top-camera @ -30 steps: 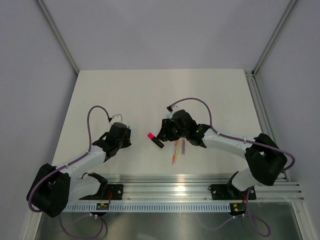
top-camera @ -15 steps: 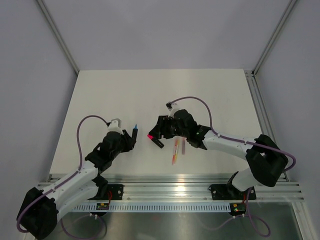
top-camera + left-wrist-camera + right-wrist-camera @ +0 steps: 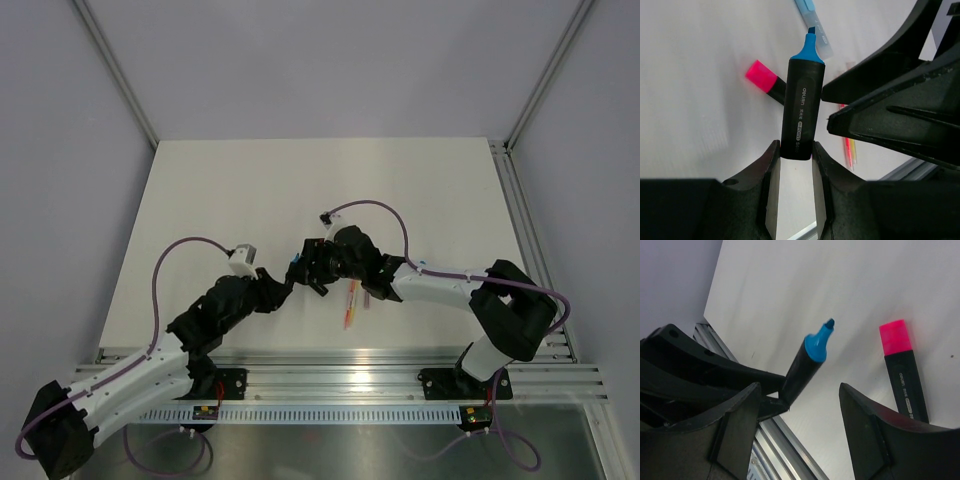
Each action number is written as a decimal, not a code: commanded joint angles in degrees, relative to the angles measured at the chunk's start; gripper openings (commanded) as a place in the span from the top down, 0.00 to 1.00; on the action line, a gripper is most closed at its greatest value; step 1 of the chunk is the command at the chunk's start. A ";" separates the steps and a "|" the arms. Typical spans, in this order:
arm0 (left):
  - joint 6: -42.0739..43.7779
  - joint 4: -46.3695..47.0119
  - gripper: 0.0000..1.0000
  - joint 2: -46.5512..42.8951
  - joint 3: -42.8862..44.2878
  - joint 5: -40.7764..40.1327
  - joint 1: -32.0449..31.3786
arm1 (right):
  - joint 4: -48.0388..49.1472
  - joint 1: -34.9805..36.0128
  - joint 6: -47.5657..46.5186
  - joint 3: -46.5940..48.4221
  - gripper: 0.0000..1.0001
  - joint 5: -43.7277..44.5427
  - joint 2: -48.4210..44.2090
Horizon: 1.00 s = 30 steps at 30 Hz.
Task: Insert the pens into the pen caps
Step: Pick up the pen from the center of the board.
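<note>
the left gripper [image 3: 794,150] is pinching the lower end of a black blue-tipped marker [image 3: 801,115], its bare tip pointing away from the wrist. since a second ago the left arm is reaching much further in from the left side of the table [image 3: 250,180], bringing that tip up to the right gripper [image 3: 312,264], which is sitting slightly further left than before. the right gripper's jaws are closing, with the blue tip coming in between them. the pink-capped marker [image 3: 905,380] is lying on the table just beside it, now mostly hidden from above. a pale-blue piece [image 3: 815,27], pen or cap i cannot tell, is lying beyond the tip. the thin sticks [image 3: 350,302] are staying where they were.
</note>
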 commanded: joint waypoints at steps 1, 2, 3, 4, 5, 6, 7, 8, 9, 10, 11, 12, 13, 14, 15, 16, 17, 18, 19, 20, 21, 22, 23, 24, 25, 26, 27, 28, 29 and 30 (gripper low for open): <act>-1.26 3.74 1.00 -0.18 1.98 -0.97 -2.23 | 4.27 0.33 0.27 2.38 0.29 -0.20 0.08; -1.43 3.66 1.00 -0.27 2.07 -1.14 -2.58 | 3.83 0.41 0.01 2.56 0.29 0.41 0.08; -1.78 3.57 1.00 -0.44 2.07 -1.14 -2.76 | 3.13 0.33 -0.26 2.82 0.30 0.59 0.16; -1.96 3.65 1.00 -0.53 2.07 -1.06 -3.20 | 3.04 0.41 -0.35 2.82 0.30 0.77 0.34; -1.96 3.57 1.00 -0.88 2.15 -1.06 -3.29 | 2.95 0.33 -0.26 2.82 0.30 1.12 0.52; -2.14 3.39 1.00 -1.06 2.33 -1.14 -3.55 | 2.95 0.41 -0.26 2.82 0.30 1.03 0.78; -2.14 3.48 1.00 -1.23 2.51 -1.14 -3.81 | 3.12 0.33 -0.26 2.82 0.30 0.86 0.87; -2.14 3.57 1.00 -1.32 2.59 -1.23 -3.99 | 3.39 0.33 -0.08 2.73 0.32 0.59 1.04; -2.23 3.48 1.00 -1.32 2.77 -1.23 -4.08 | 3.91 0.41 0.00 2.47 0.35 0.51 0.96; -2.31 3.48 1.00 -1.24 2.86 -1.14 -4.25 | 4.27 0.33 0.00 2.30 0.38 0.50 0.87; -2.49 3.57 1.00 -1.15 2.86 -0.97 -4.34 | 4.44 0.33 0.00 2.12 0.41 0.77 0.69; -2.75 3.74 1.00 -0.97 2.86 -0.71 -4.52 | 4.53 0.41 -0.08 2.12 0.42 1.03 0.69; -2.93 4.09 1.00 -0.89 2.86 -0.62 -4.87 | 4.53 0.33 -0.08 2.20 0.43 1.12 0.78; -3.02 4.09 1.00 -0.80 2.86 -0.62 -4.96 | 4.45 0.33 -0.26 2.29 0.47 1.21 0.95; -3.28 4.27 1.00 -0.80 2.77 -0.36 -5.13 | 4.36 0.41 -0.35 2.38 0.55 1.21 0.87; -3.19 4.97 1.00 -0.88 2.60 0.00 -5.40 | 4.53 0.33 -0.35 2.29 0.60 1.21 0.87; -3.19 5.32 1.00 -0.97 2.60 0.35 -5.40 | 4.62 0.33 -0.35 2.21 0.67 1.38 0.61; -3.28 5.50 1.00 -0.97 2.60 1.48 -5.40 | 5.49 0.41 -0.26 1.34 0.74 1.47 0.26; -3.19 5.94 1.00 -0.97 2.68 2.02 -5.40 | 5.93 0.42 -0.17 0.89 0.83 1.73 -0.09; -3.19 6.03 1.00 -0.89 2.86 2.54 -5.40 | 6.46 0.33 -0.26 0.45 0.85 2.34 -1.06; -3.02 5.85 0.99 -0.97 3.03 3.33 -5.40 | 7.08 0.41 -0.35 -0.68 0.88 2.61 -1.85; -3.02 5.76 0.96 -0.97 3.21 3.69 -5.40 | 7.60 0.42 -0.52 -1.22 0.95 2.70 -2.55; -2.93 5.85 0.84 -1.23 3.56 4.04 -5.40 | 7.78 0.33 -1.57 -1.74 0.97 2.96 -4.21; -3.02 5.85 0.77 -1.50 3.65 4.74 -5.40 | 7.26 0.33 -2.36 -2.18 0.99 3.14 -5.27; -2.93 5.94 0.71 -1.76 3.91 5.18 -5.40 | 6.56 0.33 -3.24 -2.28 1.00 3.23 -6.24; -2.93 6.11 0.66 -2.02 4.17 5.71 -5.40 | 4.99 0.33 -5.42 -2.28 1.00 3.58 -8.43; -2.76 6.12 0.58 -2.20 4.79 6.58 -5.40 | 4.54 0.41 -6.49 -2.71 1.00 3.58 -9.67; -2.75 6.29 0.55 -2.29 5.05 8.16 -5.40 | 4.36 0.33 -7.80 -3.06 1.00 3.49 -10.81; -2.84 6.55 0.52 -2.55 5.32 9.04 -5.40 | 4.27 0.33 -10.34 -3.59 1.00 2.54 -13.26; -2.84 6.73 0.48 -2.55 5.67 11.05 -5.40 | 4.27 0.33 -11.32 -4.81 1.00 2.09 -14.50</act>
